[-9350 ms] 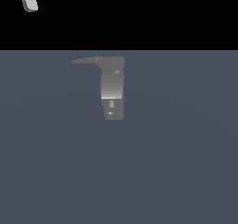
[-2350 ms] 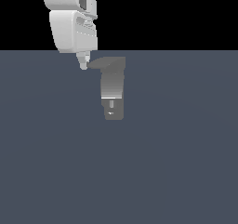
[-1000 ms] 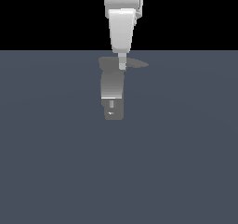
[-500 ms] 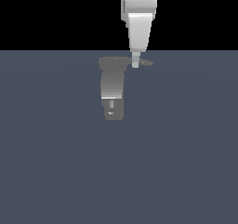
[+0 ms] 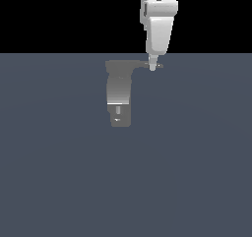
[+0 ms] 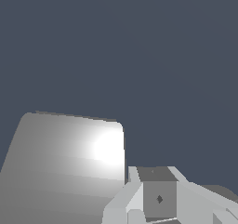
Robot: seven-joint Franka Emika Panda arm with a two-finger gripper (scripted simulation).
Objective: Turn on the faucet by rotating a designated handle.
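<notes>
Closest thing in the exterior view is just the worktop (image 5: 187,182), a flat blue-grey surface filling the lower part of the picture.

A bit further back stands the faucet (image 5: 119,91), roughly mid-frame and slightly toward the exterior view's left. It's an upright blocky grey body, lighter in the middle, with a darker squarish block at the bottom that has a small pale mark on it.

Up at the top of the faucet, the handle (image 5: 142,63) sticks out sideways toward the exterior view's right. Only a short thin grey strip of it shows, with a dark tip poking out just past the robot's fingers.

The white arm (image 5: 159,19) comes straight down from the top edge of the picture, and the gripper (image 5: 153,66) sits right at the outer end of the handle, touching it or as good as touching, on the side facing the exterior view's right. The fingers look narrow and close together from here, but honestly I can't tell whether they're actually pinched on the handle or just pressing against it.

The wrist view doesn't help much: a big rounded grey slab with a bright glare spot (image 6: 69,167), and pale finger parts (image 6: 158,195) right beside it, against the plain blue-grey background.
</notes>
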